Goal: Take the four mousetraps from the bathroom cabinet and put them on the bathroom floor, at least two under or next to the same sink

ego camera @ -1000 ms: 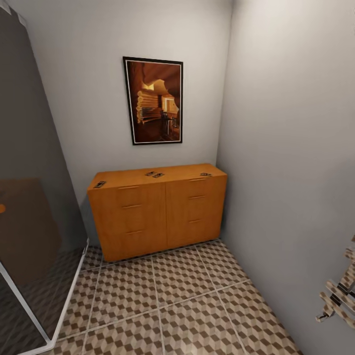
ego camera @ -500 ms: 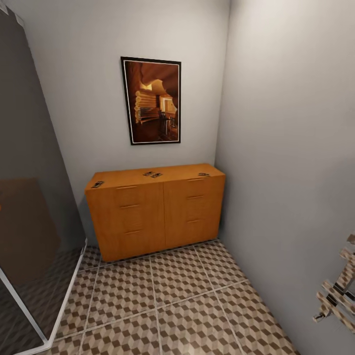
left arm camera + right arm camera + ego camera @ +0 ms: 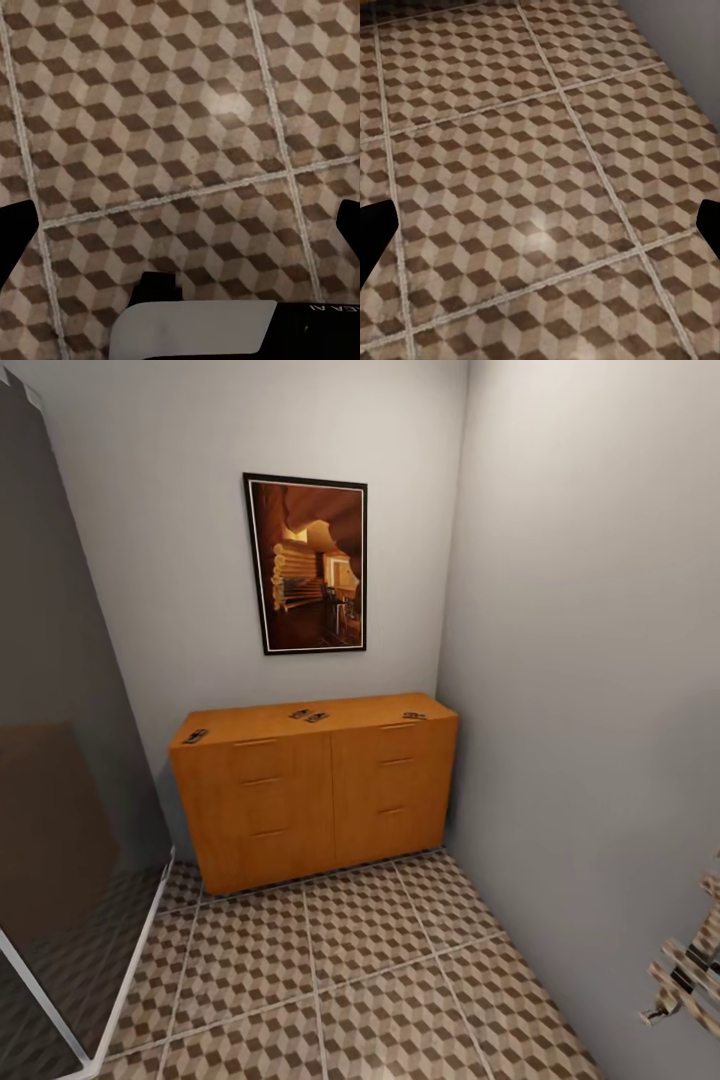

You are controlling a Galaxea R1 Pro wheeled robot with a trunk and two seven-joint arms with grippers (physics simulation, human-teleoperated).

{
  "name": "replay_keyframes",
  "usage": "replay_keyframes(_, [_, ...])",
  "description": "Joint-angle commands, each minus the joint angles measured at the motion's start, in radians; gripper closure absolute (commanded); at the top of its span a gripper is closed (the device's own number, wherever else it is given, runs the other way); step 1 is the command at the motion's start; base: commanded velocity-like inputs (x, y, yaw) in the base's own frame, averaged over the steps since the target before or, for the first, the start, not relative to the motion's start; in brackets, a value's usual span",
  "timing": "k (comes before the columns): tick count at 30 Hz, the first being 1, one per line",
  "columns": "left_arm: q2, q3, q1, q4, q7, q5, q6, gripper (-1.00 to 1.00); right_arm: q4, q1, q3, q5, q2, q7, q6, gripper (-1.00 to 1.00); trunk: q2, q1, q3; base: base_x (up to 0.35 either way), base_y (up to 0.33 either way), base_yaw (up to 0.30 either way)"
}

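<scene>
- Four mousetraps (image 3: 309, 715) lie atop the cabinet (image 3: 315, 790), wedged into the corner.
- Open bathroom floor (image 3: 330, 970) lies between glass panel (image 3: 60, 760) and wall.
- Both grippers' (image 3: 180, 225) (image 3: 540, 225) jaws spread wide, empty.

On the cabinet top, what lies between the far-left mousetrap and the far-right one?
In the head view, two mousetraps lie side by side mid-top, between the left mousetrap and the right mousetrap on the cabinet.

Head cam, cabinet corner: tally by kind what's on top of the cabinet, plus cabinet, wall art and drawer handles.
mousetraps: 4, on the cabinet top: far left, two side by side mid-back, right
cabinet: 1
framed picture: 1
drawer handles: 6
Total: 12
</scene>
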Motion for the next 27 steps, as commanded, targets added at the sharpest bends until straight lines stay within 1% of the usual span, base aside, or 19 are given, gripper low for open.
replay_keyframes(1, [0.0, 0.0, 0.0, 0.0, 0.0, 0.005, -0.002, -1.0, 0.0, 0.0, 0.0, 0.0, 0.0, -0.003, -0.002, -1.0, 0.0, 0.0, -0.001, 0.092, 0.0, 0.0])
replay_keyframes(17, [0.001, 0.0, 0.0, 0.0, 0.0, 0.005, -0.002, -1.0, 0.0, 0.0, 0.0, 0.0, 0.0, -0.003, -0.002, -1.0, 0.0, 0.0, -0.001, 0.103, 0.0, 0.0])
replay_keyframes(27, [0.002, 0.0, 0.0, 0.0, 0.0, 0.005, -0.002, -1.0, 0.0, 0.0, 0.001, 0.0, 0.0, -0.003, -0.004, -1.0, 0.0, 0.0, -0.001, 0.213, 0.0, 0.0])
